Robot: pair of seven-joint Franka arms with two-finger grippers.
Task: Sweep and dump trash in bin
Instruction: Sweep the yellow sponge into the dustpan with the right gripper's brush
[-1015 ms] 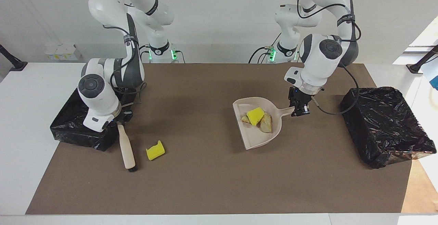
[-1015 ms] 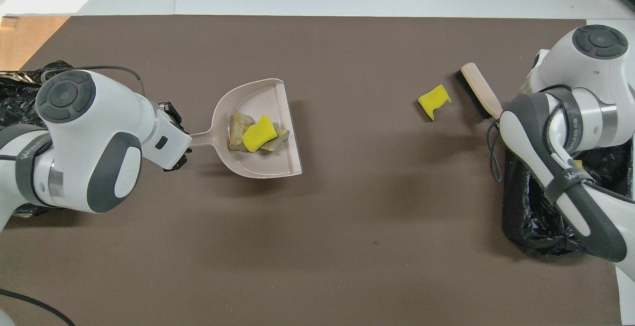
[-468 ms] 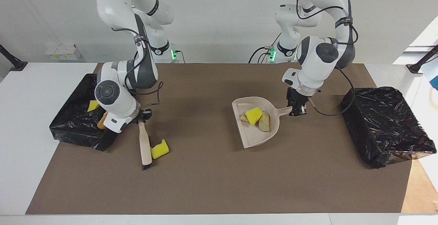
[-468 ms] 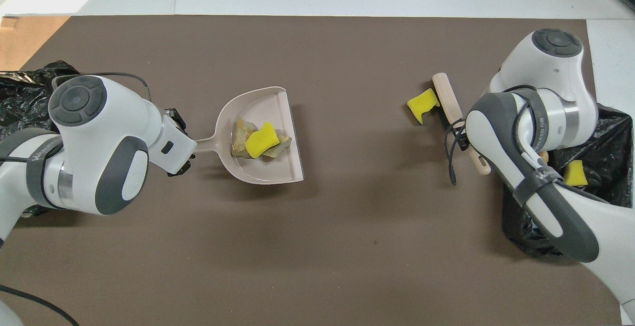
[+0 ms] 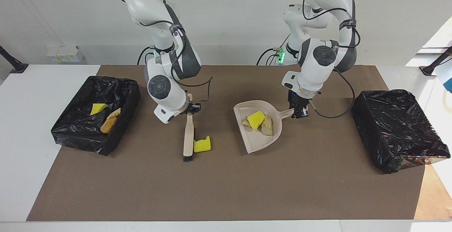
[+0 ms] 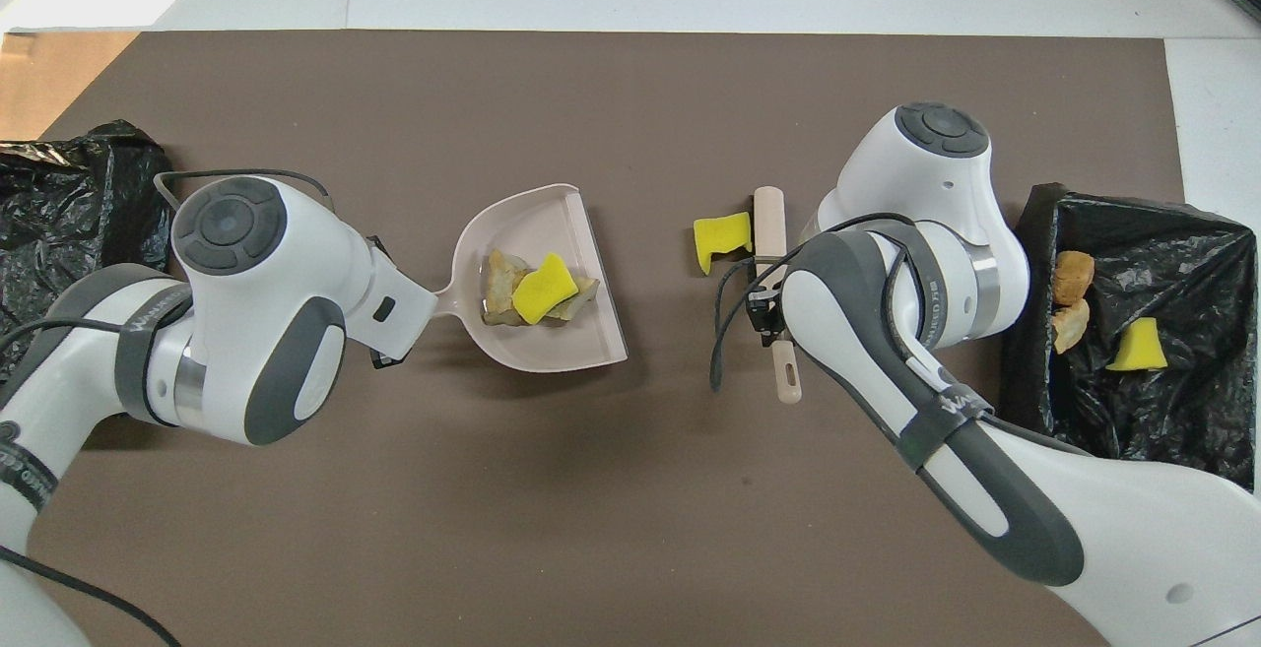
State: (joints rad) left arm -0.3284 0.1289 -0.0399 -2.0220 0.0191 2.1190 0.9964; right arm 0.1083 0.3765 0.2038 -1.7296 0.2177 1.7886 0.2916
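The right gripper (image 5: 190, 109) is closed on the handle of the brush (image 5: 188, 136), which lies on the brown mat (image 5: 226, 189) with its bristle end pointing away from the robots; against the earlier frames the arm has carried the brush from beside the bin at the right arm's end toward the middle of the table. A yellow sponge piece (image 5: 202, 144) lies touching the brush head, on the side toward the dustpan, and has travelled with it across the mat. The left gripper (image 5: 298, 111) is clamped on the handle of the dustpan (image 5: 263, 143), which rests on the mat with its open mouth turned toward the brush; the pan has shifted slightly toward the brush since a second ago. Inside the pan sit a second yellow sponge piece (image 5: 255, 119) and tan chunks (image 5: 266, 126) bunched together in the middle, arranged as before. The bin (image 5: 67, 133) at the right arm's end, lined with black plastic, is now uncovered by the arm and holds a yellow scrap (image 5: 97, 108) and orange-tan chunks (image 5: 108, 122). A second black-lined bin (image 5: 399, 129) stands at the left arm's end, well apart from the pan; its contents cannot be made out, and it has not moved
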